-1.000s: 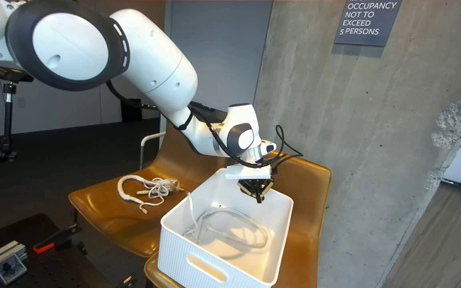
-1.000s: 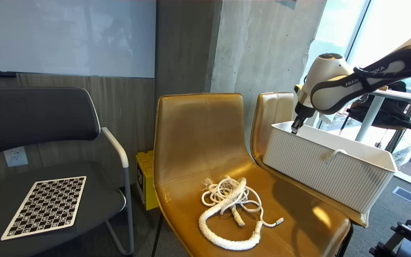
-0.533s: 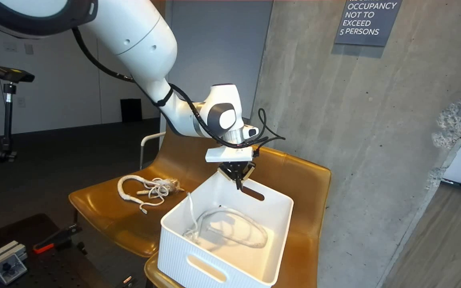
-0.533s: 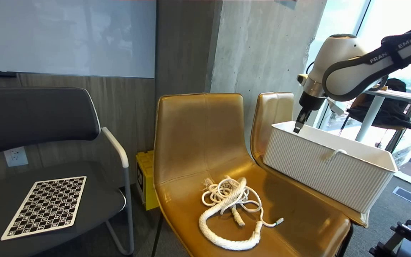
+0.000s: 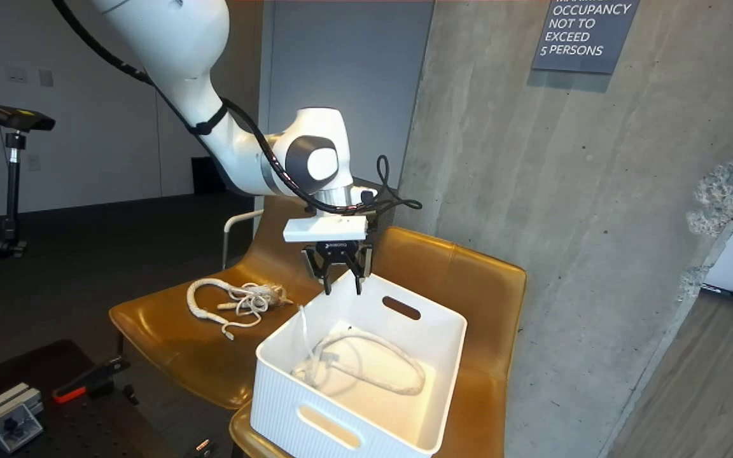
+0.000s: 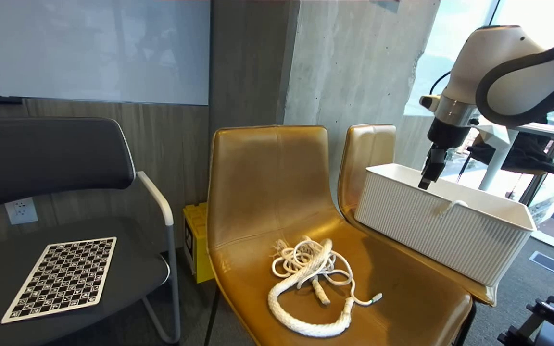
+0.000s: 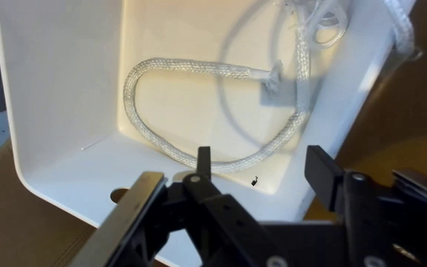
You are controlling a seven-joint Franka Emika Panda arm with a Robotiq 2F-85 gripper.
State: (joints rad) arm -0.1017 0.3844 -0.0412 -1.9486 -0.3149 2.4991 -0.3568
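Rope (image 6: 302, 275) and bin (image 6: 421, 230) on brown chairs (image 6: 272, 178)

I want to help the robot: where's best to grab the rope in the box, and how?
Grip the rope on its straight part near its frayed end, probably best from above with the open gripper: the box has walls all round, and that part lies apart from them and from the rest of the rope.

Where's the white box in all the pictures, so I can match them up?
In an exterior view: the white box is at the bottom middle, on a brown chair.
In an exterior view: the box is on the right, its ribbed long side showing.
In the wrist view: the box fills the upper left and middle, seen from inside its top.
Shared landmark: a white rope going over the rim.
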